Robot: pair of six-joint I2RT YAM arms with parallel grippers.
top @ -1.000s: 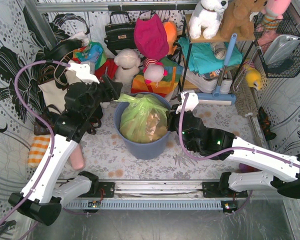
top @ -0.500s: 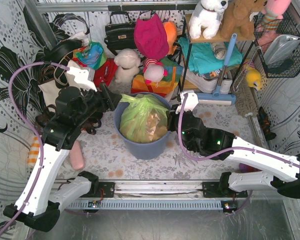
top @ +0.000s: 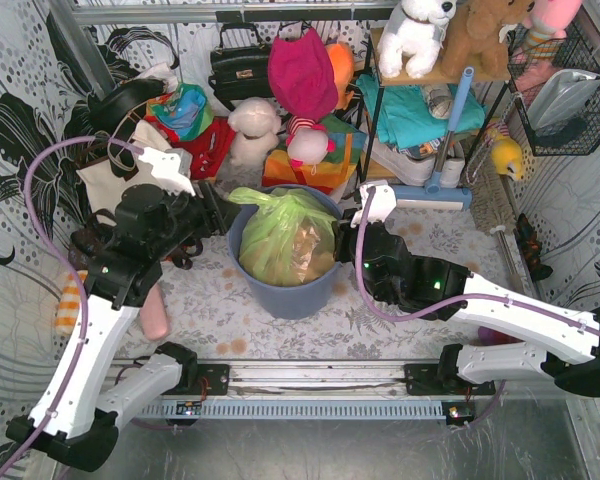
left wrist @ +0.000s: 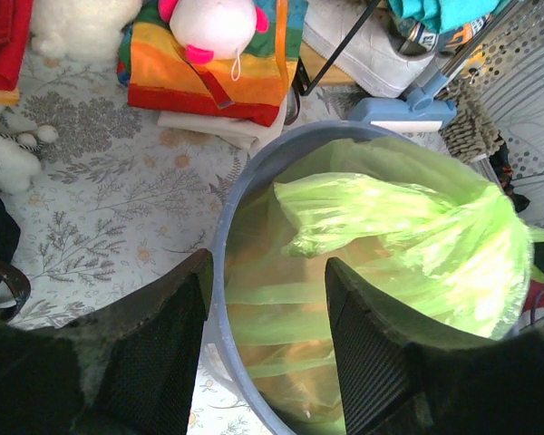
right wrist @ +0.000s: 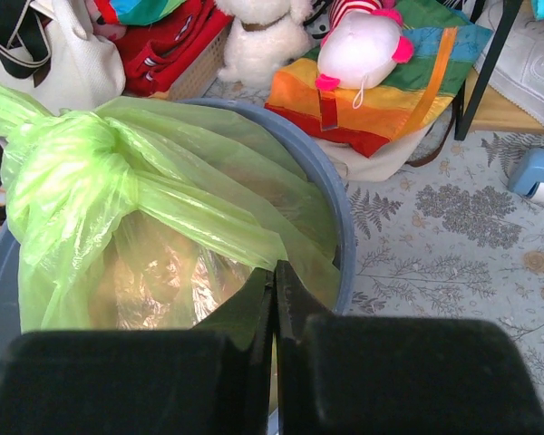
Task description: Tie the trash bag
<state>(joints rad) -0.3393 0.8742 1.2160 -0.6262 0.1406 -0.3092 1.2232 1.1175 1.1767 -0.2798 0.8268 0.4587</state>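
Green see-through plastic, thin and crinkly: that is the trash bag (top: 292, 232), sitting in the round blue-grey bin (top: 298, 296) in the middle of the table (top: 430, 240). Its top is bunched into a knot (right wrist: 68, 172) at the bin's far left, and a tight band (right wrist: 199, 213) of plastic runs from there to the right. My right gripper (right wrist: 274, 272) is squeezed tight on that band. My left gripper (left wrist: 267, 267) is wide apart over the bin's left rim, holding nothing.

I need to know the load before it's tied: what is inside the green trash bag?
Crumpled tan paper shows through the translucent plastic of the trash bag. Anything deeper is hidden by the bin wall and the plastic bunched on top.
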